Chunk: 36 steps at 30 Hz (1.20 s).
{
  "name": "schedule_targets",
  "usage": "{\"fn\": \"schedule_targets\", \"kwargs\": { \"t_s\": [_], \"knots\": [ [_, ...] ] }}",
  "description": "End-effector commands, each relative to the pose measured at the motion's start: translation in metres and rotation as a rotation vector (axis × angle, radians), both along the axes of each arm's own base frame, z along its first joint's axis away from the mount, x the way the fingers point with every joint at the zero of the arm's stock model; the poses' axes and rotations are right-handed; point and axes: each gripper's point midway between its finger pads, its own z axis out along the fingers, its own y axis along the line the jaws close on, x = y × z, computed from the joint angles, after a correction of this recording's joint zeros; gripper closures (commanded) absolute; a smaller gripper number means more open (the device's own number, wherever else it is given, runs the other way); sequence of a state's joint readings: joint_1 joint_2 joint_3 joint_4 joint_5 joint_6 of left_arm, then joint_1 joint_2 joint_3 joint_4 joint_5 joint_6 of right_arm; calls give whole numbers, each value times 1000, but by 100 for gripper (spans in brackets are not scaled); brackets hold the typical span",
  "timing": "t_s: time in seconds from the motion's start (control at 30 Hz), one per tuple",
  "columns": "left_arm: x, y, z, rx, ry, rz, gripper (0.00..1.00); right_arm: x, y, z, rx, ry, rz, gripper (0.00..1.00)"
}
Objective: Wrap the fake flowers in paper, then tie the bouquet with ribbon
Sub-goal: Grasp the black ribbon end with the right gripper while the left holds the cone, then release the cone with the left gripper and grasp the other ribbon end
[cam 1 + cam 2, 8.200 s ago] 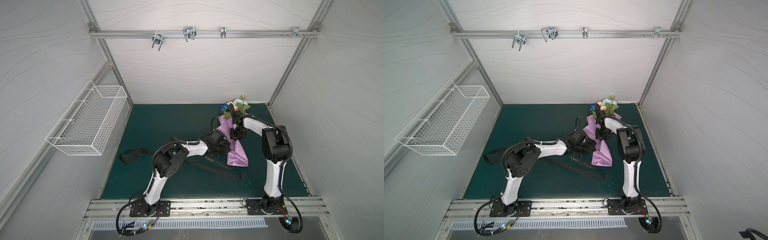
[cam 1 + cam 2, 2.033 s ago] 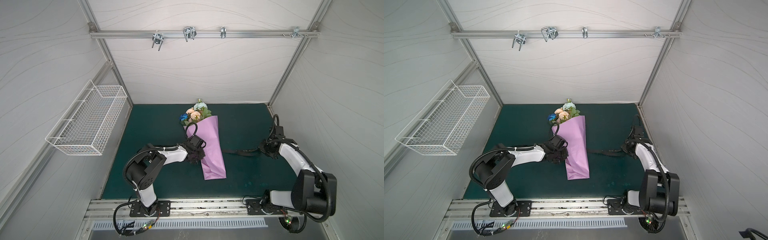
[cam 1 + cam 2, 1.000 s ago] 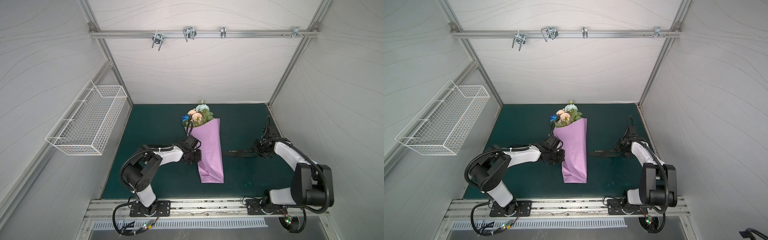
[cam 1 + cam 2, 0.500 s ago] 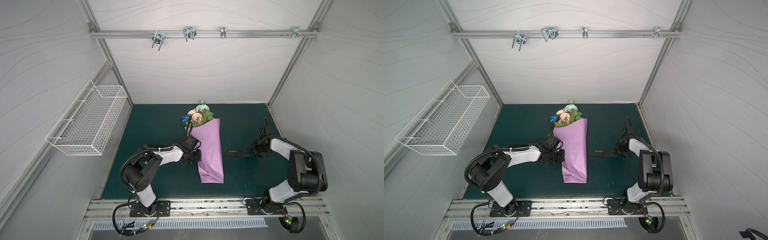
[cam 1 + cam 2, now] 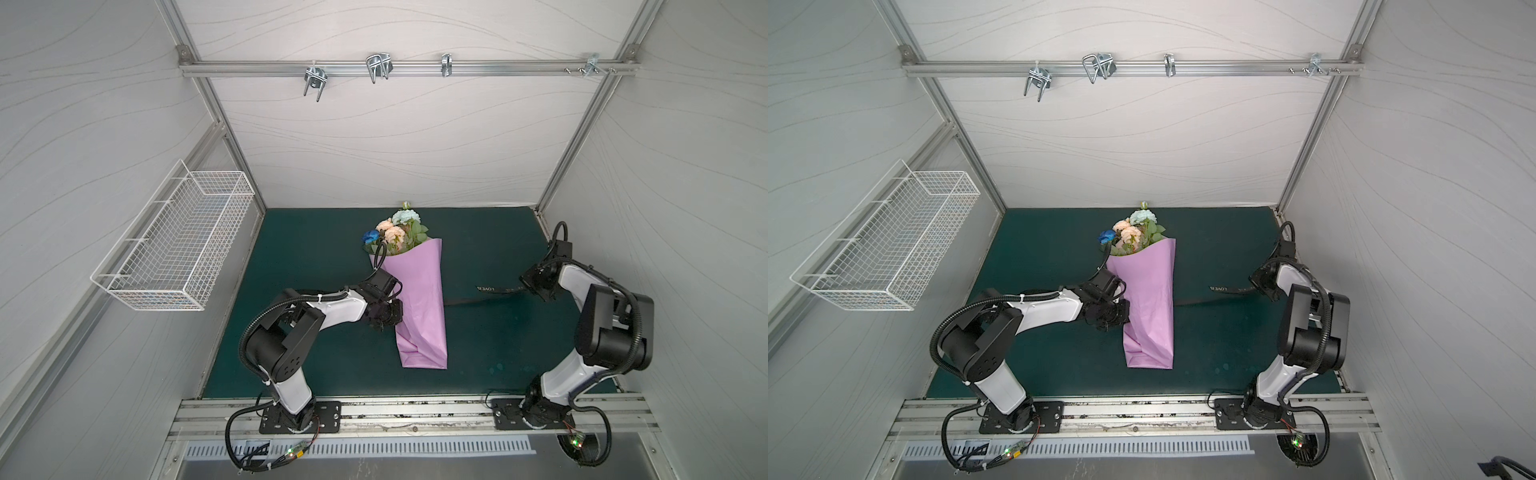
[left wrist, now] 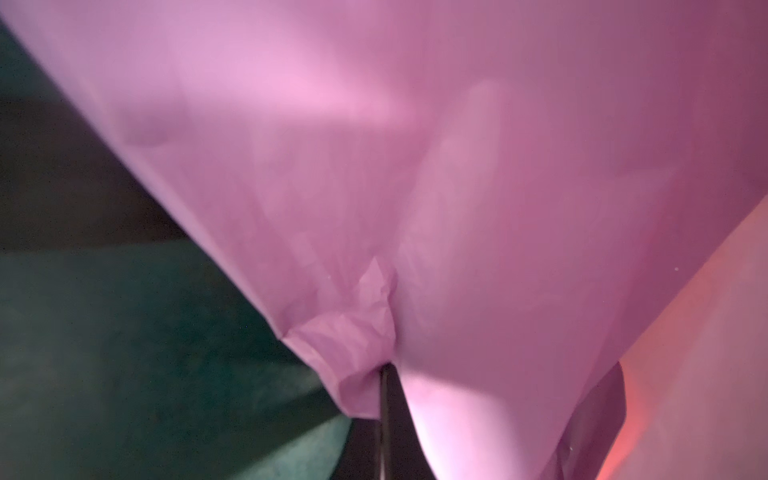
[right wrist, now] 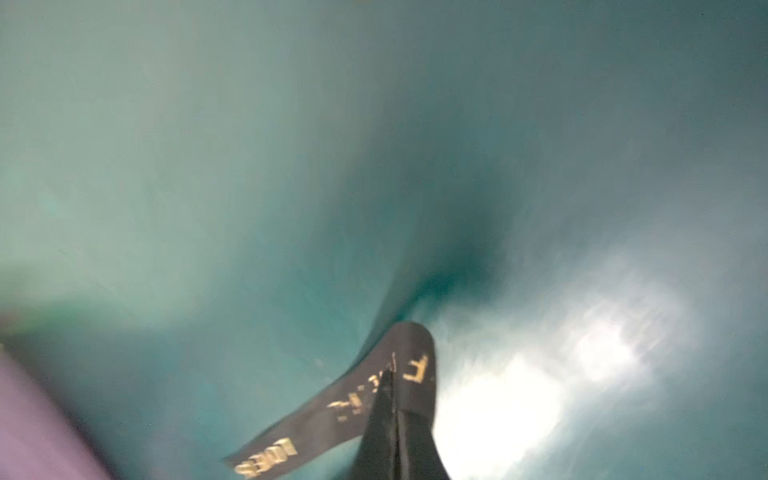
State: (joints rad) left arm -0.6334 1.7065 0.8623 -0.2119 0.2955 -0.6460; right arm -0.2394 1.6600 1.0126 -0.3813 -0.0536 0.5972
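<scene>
Lilac paper (image 5: 419,299) already wraps the bouquet (image 5: 395,235), which lies between the jaws. The left jaws pinch the paper's edge and the right jaws clamp the ribbon (image 5: 486,288) end. No loop or knot yet, so tying's barely started.

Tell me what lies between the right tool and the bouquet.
In both top views, a black ribbon runs over the green mat from the right tool, which pinches it, to the lilac paper wrapping the bouquet of fake flowers.
</scene>
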Motion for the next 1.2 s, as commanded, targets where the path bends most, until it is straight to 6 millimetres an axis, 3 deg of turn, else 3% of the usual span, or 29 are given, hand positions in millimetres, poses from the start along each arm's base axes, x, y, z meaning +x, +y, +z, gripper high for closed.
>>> {"fn": "schedule_targets", "kwargs": {
  "t_s": [0.0,0.2,0.33,0.4,0.6,0.73,0.83,0.93,1.03,1.17],
  "knots": [
    [-22,6,-18,51,105,-49,100,14,-11,23,20,-68,2,100],
    [-18,4,-11,37,101,-26,100,22,-27,40,35,-107,-25,100],
    [-15,13,5,59,73,18,68,22,-21,36,75,-122,-15,100],
    [-14,23,17,74,56,42,59,22,-17,33,93,-131,-8,100],
    [-20,75,53,167,-16,132,54,24,-9,28,141,-151,11,100],
    [-20,131,68,359,-83,245,50,25,-2,24,177,-161,23,100],
    [-17,171,67,435,-77,383,48,26,5,24,202,-172,39,100],
    [-11,199,64,451,-78,521,47,26,11,21,213,-170,59,100],
    [-4,217,57,442,-71,627,48,29,20,19,224,-165,84,100],
    [5,226,45,403,-32,694,46,32,29,17,227,-160,110,100]
  ]
}}
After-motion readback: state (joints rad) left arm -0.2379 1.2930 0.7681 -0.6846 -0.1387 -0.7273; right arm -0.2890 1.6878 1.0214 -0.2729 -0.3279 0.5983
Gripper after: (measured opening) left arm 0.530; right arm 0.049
